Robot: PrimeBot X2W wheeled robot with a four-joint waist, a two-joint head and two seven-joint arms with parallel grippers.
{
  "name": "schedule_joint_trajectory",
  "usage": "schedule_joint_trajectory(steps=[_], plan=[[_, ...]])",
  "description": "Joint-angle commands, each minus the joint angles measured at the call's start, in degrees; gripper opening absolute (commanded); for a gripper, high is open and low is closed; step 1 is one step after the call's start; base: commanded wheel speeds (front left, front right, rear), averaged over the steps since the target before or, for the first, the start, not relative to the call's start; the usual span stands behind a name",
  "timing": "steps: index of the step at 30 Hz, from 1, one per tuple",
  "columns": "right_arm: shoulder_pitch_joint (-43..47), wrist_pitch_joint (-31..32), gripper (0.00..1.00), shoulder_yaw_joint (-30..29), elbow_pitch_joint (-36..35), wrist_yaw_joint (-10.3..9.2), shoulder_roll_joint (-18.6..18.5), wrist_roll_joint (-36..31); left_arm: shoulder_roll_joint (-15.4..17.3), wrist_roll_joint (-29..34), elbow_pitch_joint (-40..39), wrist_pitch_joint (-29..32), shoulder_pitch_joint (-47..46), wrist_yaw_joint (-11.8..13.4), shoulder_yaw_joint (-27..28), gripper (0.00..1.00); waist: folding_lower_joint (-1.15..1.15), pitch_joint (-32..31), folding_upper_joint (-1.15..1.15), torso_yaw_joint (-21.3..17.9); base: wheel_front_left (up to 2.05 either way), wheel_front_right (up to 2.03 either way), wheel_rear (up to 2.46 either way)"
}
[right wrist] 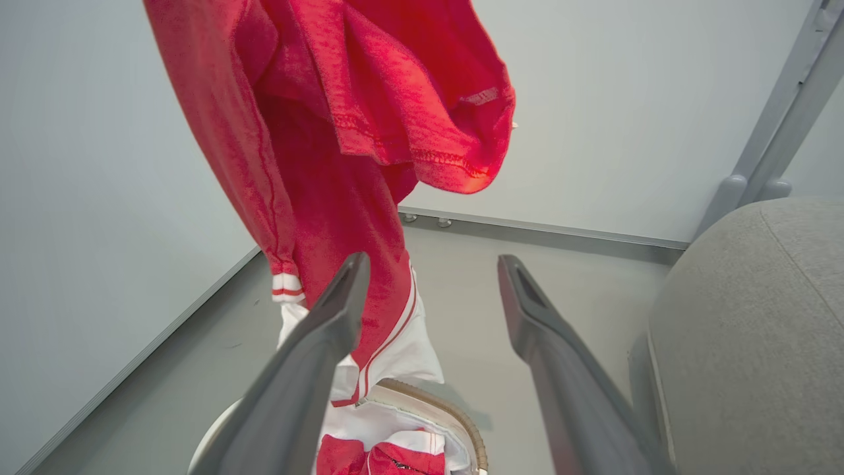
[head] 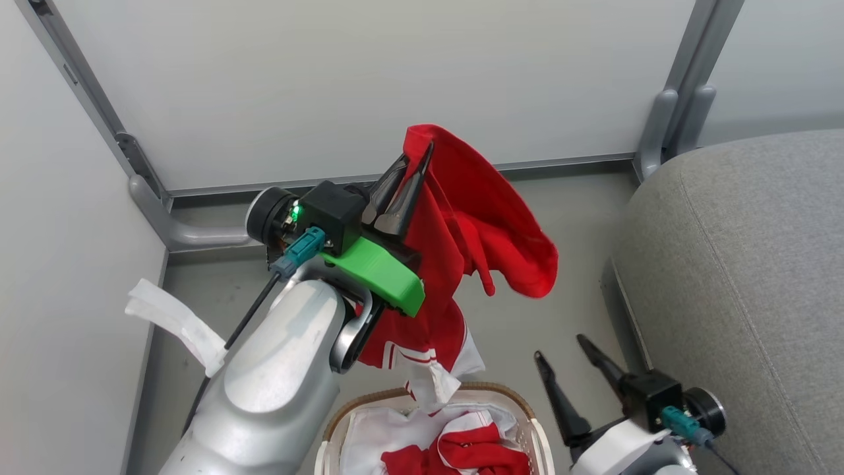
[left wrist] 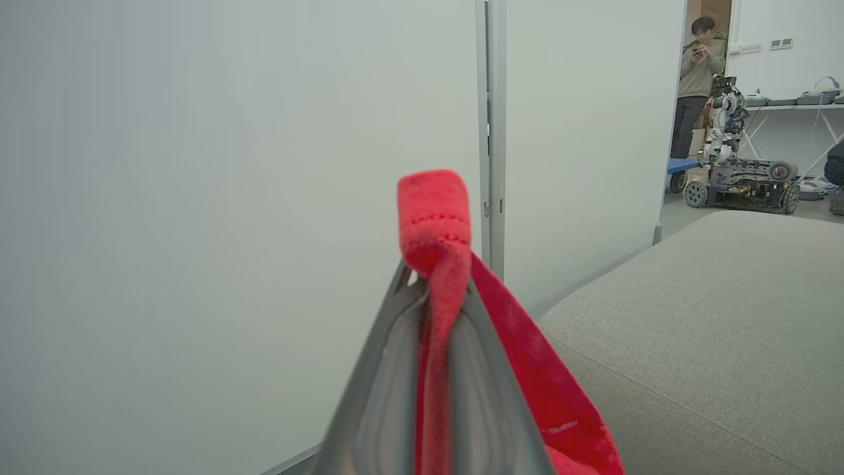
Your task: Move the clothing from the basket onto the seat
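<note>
Bare floor (head: pixel 580 218) in the middle right of the head view, between the hanging clothing (head: pixel 475 218) and the seat (head: pixel 745 277), gives me an open lane. The seat's top, along the right edge, lies bare. My left hand (head: pixel 417 153), clamped on the garment, sits close to the back wall panel (head: pixel 369 79) at the top. A grey post (head: pixel 676 105) stands at the upper right by the seat's corner. The garment's tail hangs over the basket (head: pixel 508 394) at bottom centre, partly covering its mouth. My right hand (head: pixel 559 348), fingers spread, lies lower right between basket and seat.
</note>
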Motion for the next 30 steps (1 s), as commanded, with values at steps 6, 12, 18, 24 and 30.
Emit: schedule_joint_trajectory(steps=[6, 12, 18, 24, 30], plan=[[-3.2, -0.3, 1.0, 10.0, -0.7, -0.04, -0.4, 2.7, -0.2, -0.5, -1.9, 0.0, -2.6, 0.6, -1.1, 0.0, 0.01, -0.3, 0.0, 0.9, 0.0, 0.0, 0.0], [-9.3, -0.3, 1.0, 14.1, 2.4, -0.04, 0.1, 1.8, -0.1, -3.3, -3.6, 0.0, -4.3, 2.1, -5.3, 0.0, 0.01, -0.2, 0.0, 2.9, 0.0, 0.0, 0.0], [-14.2, -0.2, 1.0, 13.8, 7.3, -0.04, 0.6, 1.3, -0.1, -6.2, -4.8, 0.0, -6.1, 3.3, -10.2, 0.0, 0.01, -0.4, 0.0, 6.3, 0.0, 0.0, 0.0], [-16.4, -0.2, 0.93, 14.6, 11.2, -0.04, 0.6, 4.8, -0.1, -8.6, -5.2, 0.0, -6.2, 3.9, -14.7, 0.0, 0.01, -0.9, 0.0, 9.3, 0.0, 0.0, 0.0], [-15.3, -0.2, 0.0, 15.0, 12.8, -0.04, 0.5, 7.2, -0.1, -8.8, -3.0, 0.0, -4.3, 5.4, -14.5, 0.31, 0.01, -0.4, 0.0, 8.3, 0.0, 0.0, 0.0]])
